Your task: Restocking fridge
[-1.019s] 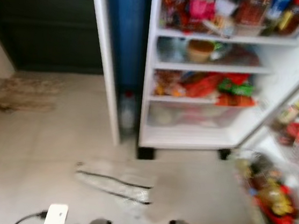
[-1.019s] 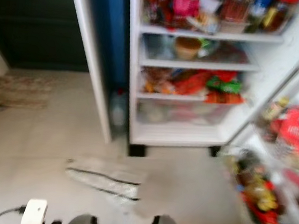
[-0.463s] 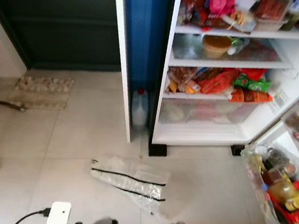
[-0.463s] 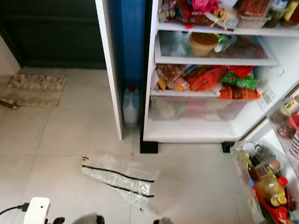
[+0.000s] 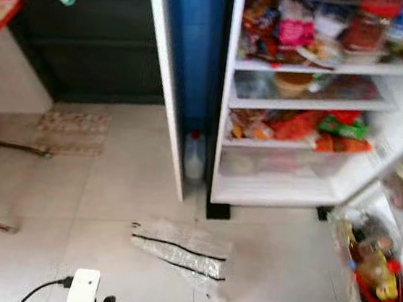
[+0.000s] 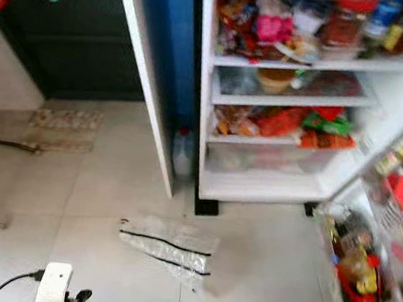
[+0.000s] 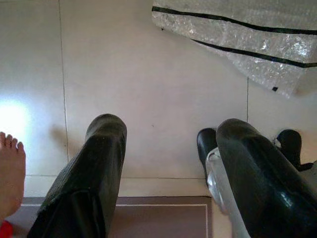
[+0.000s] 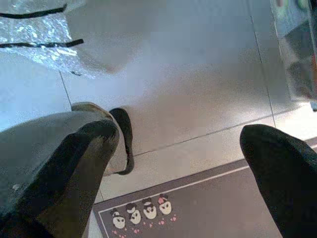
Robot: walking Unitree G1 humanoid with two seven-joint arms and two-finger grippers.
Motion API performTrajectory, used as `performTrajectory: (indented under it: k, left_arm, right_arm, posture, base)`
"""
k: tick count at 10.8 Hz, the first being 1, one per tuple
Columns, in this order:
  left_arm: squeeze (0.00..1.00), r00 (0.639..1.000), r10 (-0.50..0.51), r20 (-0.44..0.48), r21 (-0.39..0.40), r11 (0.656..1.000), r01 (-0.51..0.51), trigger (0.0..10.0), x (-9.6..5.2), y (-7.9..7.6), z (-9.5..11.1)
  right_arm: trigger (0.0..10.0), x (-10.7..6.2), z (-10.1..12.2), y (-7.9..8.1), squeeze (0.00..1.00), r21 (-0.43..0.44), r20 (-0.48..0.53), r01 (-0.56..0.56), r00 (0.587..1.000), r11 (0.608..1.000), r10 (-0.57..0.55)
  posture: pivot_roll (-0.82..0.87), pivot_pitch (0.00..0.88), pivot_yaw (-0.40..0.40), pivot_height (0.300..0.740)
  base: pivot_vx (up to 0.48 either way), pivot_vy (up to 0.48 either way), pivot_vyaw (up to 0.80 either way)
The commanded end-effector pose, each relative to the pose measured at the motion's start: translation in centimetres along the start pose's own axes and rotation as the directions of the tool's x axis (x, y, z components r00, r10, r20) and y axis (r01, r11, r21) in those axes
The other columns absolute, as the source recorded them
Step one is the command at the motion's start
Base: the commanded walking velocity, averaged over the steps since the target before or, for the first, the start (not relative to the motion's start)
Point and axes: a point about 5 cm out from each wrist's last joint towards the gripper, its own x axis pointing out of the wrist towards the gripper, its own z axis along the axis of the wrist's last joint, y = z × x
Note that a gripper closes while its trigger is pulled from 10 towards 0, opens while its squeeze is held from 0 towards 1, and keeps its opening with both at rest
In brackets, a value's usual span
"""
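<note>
The fridge [image 5: 291, 198] stands open ahead, white inside, its shelves [image 5: 305, 103] packed with packets, jars and tubs. Its open door [image 6: 390, 216] on my right holds bottles and red packs. Both arms hang low at my sides. In the left wrist view my left gripper [image 7: 168, 129] is open over the floor tiles with nothing between its fingers [image 7: 99, 153]. My right gripper [image 8: 181, 136] is open too, above the tiles and a grey mat [image 8: 198, 208], and holds nothing.
A clear bubble-wrap bag [image 5: 179, 247] with black strips lies on the floor before the fridge. A white jug [image 5: 195, 157] stands by the fridge's left wall. A small rug [image 5: 73, 130] lies far left. A person's bare foot [image 7: 10, 173] is by my left gripper.
The whole picture has shifted and tilted up a little, so the camera moved. My gripper fingers have dropped out of the bottom edge. The fridge, bag and jug stay where they were.
</note>
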Motion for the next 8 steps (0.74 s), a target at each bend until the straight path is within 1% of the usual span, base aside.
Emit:
performTrajectory:
  k: [1,3,8]
  left_arm:
    - [0.0,0.998,-0.002,-0.056,-0.013,1.0,0.002,10.0,-0.42,0.02,-1.54]
    - [0.0,0.998,-0.012,-0.065,-0.02,1.0,0.01,10.0,-0.39,-0.21,-1.59]
    - [0.0,0.998,-0.007,-0.069,-0.018,1.0,0.005,10.0,-0.39,-0.11,-1.62]
  right_arm:
    - [10.0,-0.45,-1.81,3.7,0.0,-0.011,-0.066,-0.139,0.988,0.99,0.138]
    - [10.0,-0.44,-1.82,3.61,0.0,-0.014,-0.067,-0.129,0.989,0.991,0.128]
    - [10.0,-0.43,-1.77,3.69,0.0,-0.007,-0.064,-0.13,0.989,0.991,0.13]
  posture:
    - [-0.01,0.162,0.065,0.74]
    - [-0.01,0.164,0.063,0.74]
    - [-0.01,0.167,0.067,0.74]
  base:
    - [0.0,0.0,0.0]
    - [0.0,0.0,0.0]
    - [0.0,0.48,0.0]
